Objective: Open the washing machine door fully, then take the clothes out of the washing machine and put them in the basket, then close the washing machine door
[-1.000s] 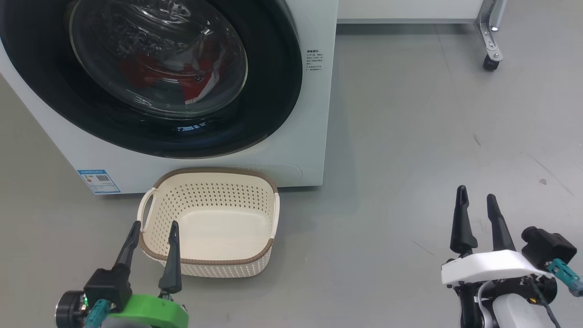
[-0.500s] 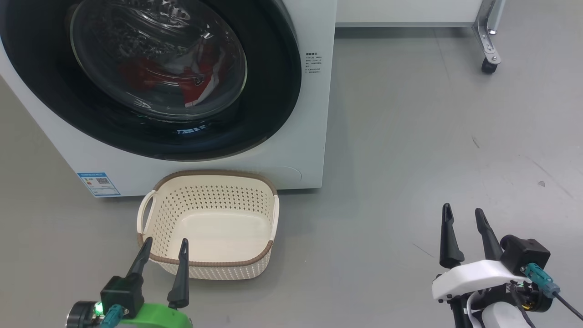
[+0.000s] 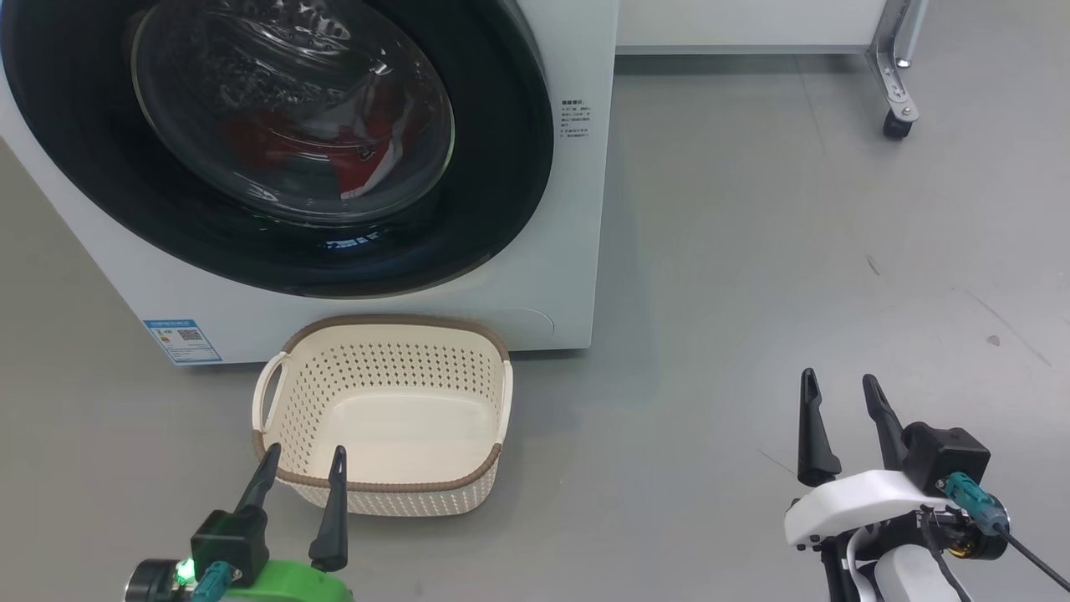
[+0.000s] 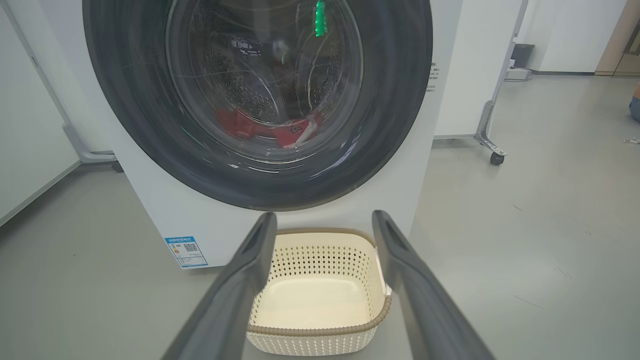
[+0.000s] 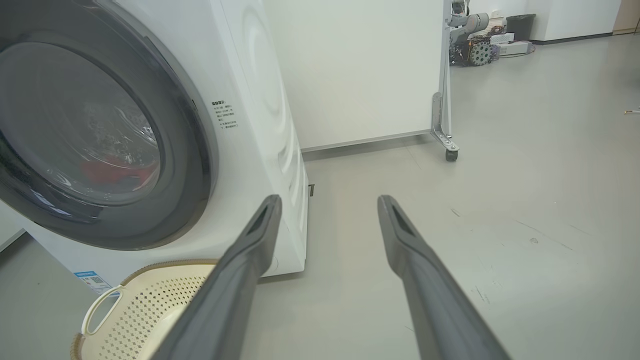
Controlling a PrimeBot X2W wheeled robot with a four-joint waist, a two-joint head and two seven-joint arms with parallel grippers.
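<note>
**Head view, read from left to right.** At the far left a small blue sticker [image 3: 182,340] sits low on the front of the washing machine [image 3: 577,217], a white front-loader standing on the grey floor [image 3: 752,267].

At the lower left, the left hand [image 3: 305,453] rises on a green mount. Its 2 dark fingers [image 3: 333,510] are spread wide and grip nothing. Their tips overlap the near rim of the basket [image 3: 393,323]; whether they touch it cannot be told.

The basket is cream, with a brown rim and 2 loop handles. It stands upright on the floor just in front of the machine's base, its bare bottom showing.

Above the basket, the washing machine door [image 3: 501,167] lies shut against the machine's front, its glossy black rim ringing a bulging glass bowl [image 3: 251,67]. Through the glass the clothes [image 3: 355,163], red with white panels, lie low inside the machine.

Right of the door, a small block of printed text [image 3: 573,119] marks the white front.

At the lower right, the right hand [image 3: 838,378] rises on a white mount over the floor, well apart from machine and basket. Its 2 fingers are spread wide and hold nothing.

At the upper right, a metal leg ends in a black caster [image 3: 896,127] on the floor.

**Left wrist view.** The 2 fingers frame the basket, with the closed door above it.

**Right wrist view.** The 2 fingers point along the floor beside the machine's right front corner, and 1 basket handle shows at the lower left.
</note>
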